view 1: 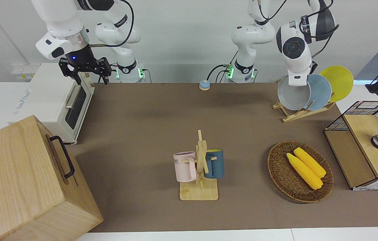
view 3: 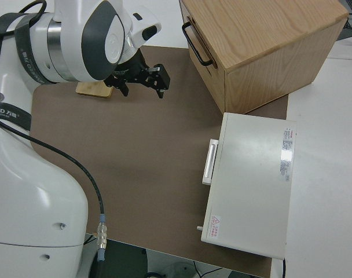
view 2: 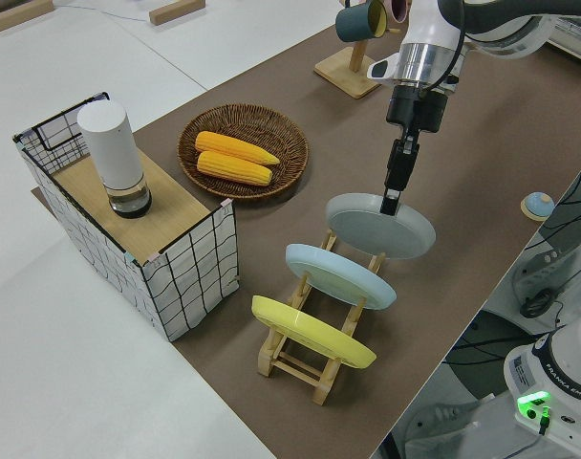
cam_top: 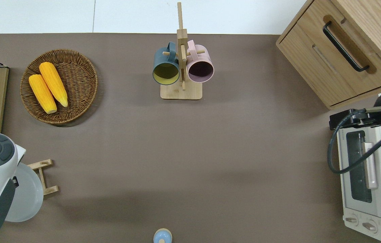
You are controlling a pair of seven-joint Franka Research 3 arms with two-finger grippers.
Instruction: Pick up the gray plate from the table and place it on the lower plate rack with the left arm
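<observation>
Jaws of left gripper (view 2: 394,199) clamped on rim of gray plate (view 2: 381,226); plate hangs tilted w/ its face turned away from the robots, over the end of the lower plate rack (view 2: 314,360) nearest the table's middle, at the left arm's end of the table (view 1: 162,134). Cannot tell whether plate's lower edge is seated between the pegs or only touching the rack. Light blue plate (view 2: 340,275) stands in next slot, just beside the gray one; in front view the gray overlaps it. Yellow plate (view 2: 312,332) in the slot after, toward the table's end. Right gripper (view 1: 85,69) parked, jaws apart, nothing in them. Wicker basket (view 1: 277,167) w/ two corn cobs (view 1: 306,169) lies farther from robots than the rack. Mug stand (view 1: 199,190) mid-table, pink mug (view 1: 184,166) + blue mug (view 1: 214,163) hung on it. Toaster oven (view 1: 55,100) and wooden cabinet (view 1: 24,180) at the right arm's end.
</observation>
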